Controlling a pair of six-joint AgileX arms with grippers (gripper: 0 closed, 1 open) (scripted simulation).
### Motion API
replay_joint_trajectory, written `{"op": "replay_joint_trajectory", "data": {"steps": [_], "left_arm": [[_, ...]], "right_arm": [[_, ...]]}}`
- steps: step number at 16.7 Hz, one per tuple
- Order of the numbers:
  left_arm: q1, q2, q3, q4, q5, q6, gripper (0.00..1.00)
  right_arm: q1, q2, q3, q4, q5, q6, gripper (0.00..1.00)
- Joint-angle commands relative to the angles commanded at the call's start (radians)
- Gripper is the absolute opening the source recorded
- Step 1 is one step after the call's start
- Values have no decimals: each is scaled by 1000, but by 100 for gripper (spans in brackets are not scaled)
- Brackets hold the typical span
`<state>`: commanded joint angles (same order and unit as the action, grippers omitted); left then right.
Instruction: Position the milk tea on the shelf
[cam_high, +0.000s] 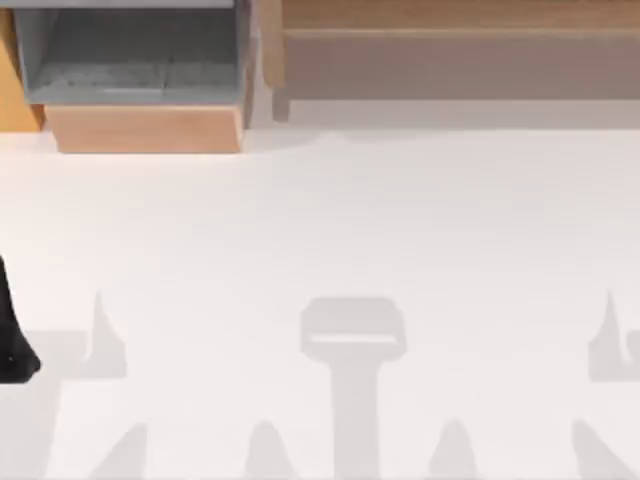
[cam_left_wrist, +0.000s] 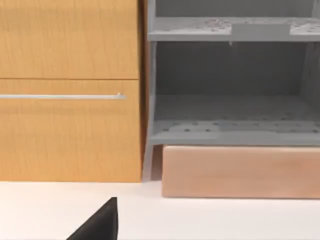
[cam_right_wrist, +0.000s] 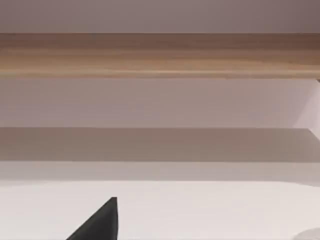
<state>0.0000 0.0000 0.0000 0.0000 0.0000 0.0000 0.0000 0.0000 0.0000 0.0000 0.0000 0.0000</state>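
The milk tea is out of view. The shelf (cam_high: 460, 60) is a long light-brown wooden unit with a grey-brown front panel, standing along the table's back edge at the right. The right wrist view faces it straight on, with the shelf (cam_right_wrist: 160, 55) some way beyond a strip of white table. A black part of my left arm (cam_high: 14, 340) pokes in at the table's left edge. A dark tip of the left gripper (cam_left_wrist: 100, 224) sits low over the table. The right gripper (cam_right_wrist: 100, 224) likewise shows one dark tip above the table.
A smaller grey-lined wooden box (cam_high: 140, 60) stands at the back left, with grey inner boards (cam_left_wrist: 230, 100) and a pale wooden base. An orange cabinet (cam_left_wrist: 70, 125) with a thin metal handle flanks it. The white table (cam_high: 320, 230) carries grey shadows near its front edge.
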Motion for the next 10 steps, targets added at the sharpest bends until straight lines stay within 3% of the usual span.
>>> {"op": "replay_joint_trajectory", "data": {"steps": [5,10], "left_arm": [[0,0,0,0,0,0,100],[0,0,0,0,0,0,100]], "right_arm": [[-32,62,22,60,-30,-2,100],[-170,377,111,328,-168,-2,100]]}}
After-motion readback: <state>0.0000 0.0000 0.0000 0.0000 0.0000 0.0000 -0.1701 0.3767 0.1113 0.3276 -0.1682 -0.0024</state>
